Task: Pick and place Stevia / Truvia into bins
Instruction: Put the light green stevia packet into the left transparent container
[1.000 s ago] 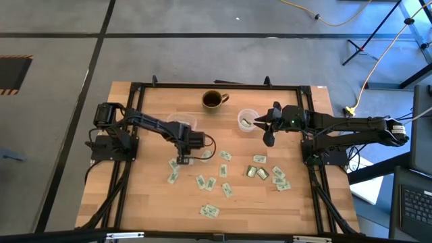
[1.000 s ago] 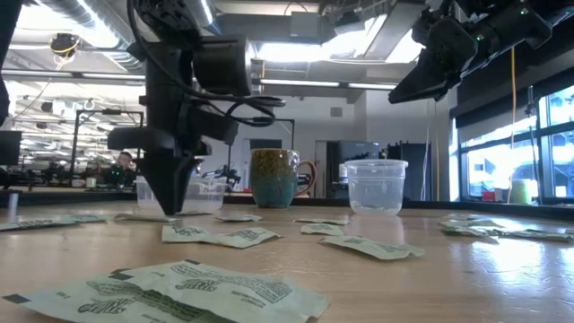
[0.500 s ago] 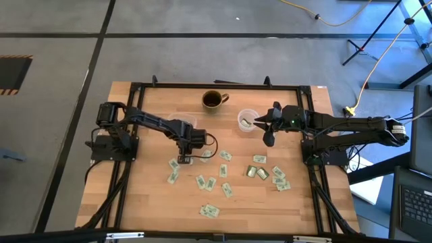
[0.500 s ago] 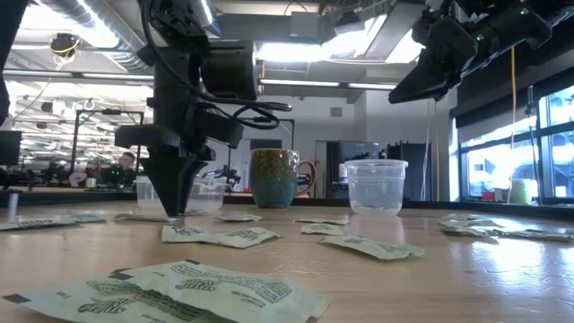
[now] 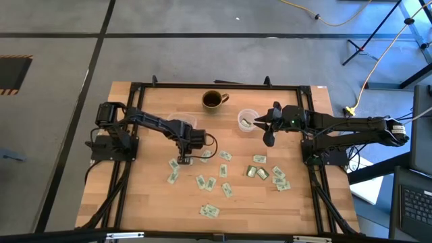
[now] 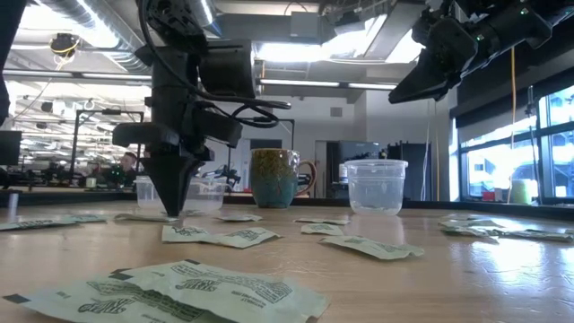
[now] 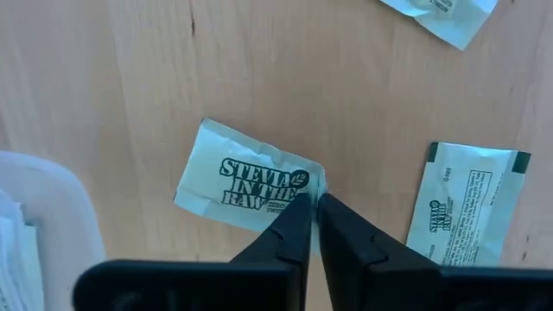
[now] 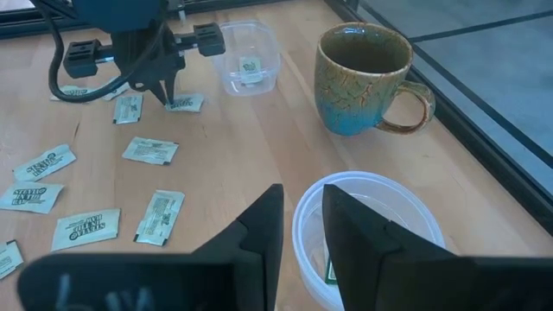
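The left gripper (image 7: 309,200) pinches a Stevia In The Raw sachet (image 7: 246,176) on the table (image 7: 130,86), jaws nearly closed; the right gripper (image 8: 301,206) hovers half-open above the round cup (image 8: 367,226).

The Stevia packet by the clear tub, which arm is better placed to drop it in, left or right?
Left. The left gripper is down on that Stevia packet, fingers pinched at its edge, with the tub right beside it. The right gripper hangs over the round cup, farther away.

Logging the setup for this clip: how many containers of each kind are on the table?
mug: 1
round cup: 1
tub: 1
Total: 3
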{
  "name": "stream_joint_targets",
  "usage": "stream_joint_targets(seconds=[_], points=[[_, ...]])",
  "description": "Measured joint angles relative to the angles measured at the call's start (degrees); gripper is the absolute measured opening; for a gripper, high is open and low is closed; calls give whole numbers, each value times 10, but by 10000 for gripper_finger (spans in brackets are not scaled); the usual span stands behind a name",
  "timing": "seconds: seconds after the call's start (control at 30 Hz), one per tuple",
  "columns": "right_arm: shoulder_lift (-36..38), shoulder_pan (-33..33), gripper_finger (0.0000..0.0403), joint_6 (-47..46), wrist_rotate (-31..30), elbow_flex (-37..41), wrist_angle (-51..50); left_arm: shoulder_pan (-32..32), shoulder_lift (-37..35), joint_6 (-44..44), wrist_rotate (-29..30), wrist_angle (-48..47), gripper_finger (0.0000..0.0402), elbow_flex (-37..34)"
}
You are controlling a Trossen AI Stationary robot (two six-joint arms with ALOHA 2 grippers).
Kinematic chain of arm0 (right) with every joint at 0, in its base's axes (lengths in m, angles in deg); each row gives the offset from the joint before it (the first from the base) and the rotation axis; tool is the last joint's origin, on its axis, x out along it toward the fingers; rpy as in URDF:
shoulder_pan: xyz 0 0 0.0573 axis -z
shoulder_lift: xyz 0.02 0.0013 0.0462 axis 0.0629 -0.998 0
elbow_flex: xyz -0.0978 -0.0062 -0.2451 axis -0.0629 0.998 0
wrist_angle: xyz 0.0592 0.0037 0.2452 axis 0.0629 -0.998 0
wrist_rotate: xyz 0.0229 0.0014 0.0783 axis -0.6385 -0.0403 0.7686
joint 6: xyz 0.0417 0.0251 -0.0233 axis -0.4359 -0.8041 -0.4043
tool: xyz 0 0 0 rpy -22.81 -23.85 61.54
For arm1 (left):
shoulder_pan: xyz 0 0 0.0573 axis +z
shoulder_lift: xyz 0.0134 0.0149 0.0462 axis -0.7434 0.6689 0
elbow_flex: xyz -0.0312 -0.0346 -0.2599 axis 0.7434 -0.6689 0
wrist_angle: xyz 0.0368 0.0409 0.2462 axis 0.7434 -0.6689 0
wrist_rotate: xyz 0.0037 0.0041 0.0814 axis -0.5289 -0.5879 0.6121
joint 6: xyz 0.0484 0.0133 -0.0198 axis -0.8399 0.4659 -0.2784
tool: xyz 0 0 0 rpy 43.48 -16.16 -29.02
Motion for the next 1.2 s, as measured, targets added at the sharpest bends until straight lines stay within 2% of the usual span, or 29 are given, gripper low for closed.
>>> stream_joint_targets(seconds=[0.1,0.23,0.37,0.47,0.63,0.7,0.87,1.03,1.2], points=[[0,0,87,0,0,0,0,-3,-4,8,2,-1,4,-1],[0,0,87,0,0,0,0,-15,-20,33,16,-50,3,11],[0,0,87,0,0,0,0,-33,-66,31,27,-88,1,34],[0,0,87,0,0,0,-1,-45,-105,30,71,-119,2,38],[0,0,87,0,0,0,-1,-50,-170,31,189,-128,2,42],[0,0,87,0,0,0,-2,-41,-181,30,209,-128,2,41],[0,0,87,0,0,0,-2,-2,-177,12,198,-129,1,39],[0,0,87,0,0,0,-3,42,-153,-22,156,-123,2,39],[0,0,87,0,0,0,-4,81,-125,-32,164,-120,2,39]])
